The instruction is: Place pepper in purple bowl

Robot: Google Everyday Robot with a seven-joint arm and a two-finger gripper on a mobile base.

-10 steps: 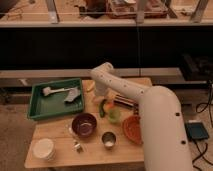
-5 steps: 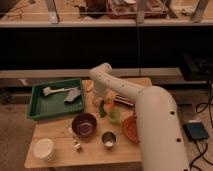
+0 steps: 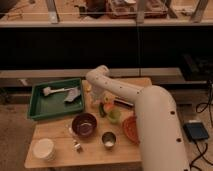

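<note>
The pepper is a small dark green piece lying on the wooden table, between the purple bowl and a pale green cup. The purple bowl stands at the table's front middle, glossy and dark. My white arm reaches in from the lower right and bends over the table's back. My gripper hangs down from the wrist just above and behind the pepper, right of the green tray. Whether it touches the pepper does not show.
A green tray with a brush and a grey cloth sits at the back left. An orange bowl is at the right, a small metal cup in front, white bowls front left. A small orange item lies by the pepper.
My arm has swung a little to the left across the table, and the wrist with the gripper now sits slightly lower over the pepper. The objects have not moved.
</note>
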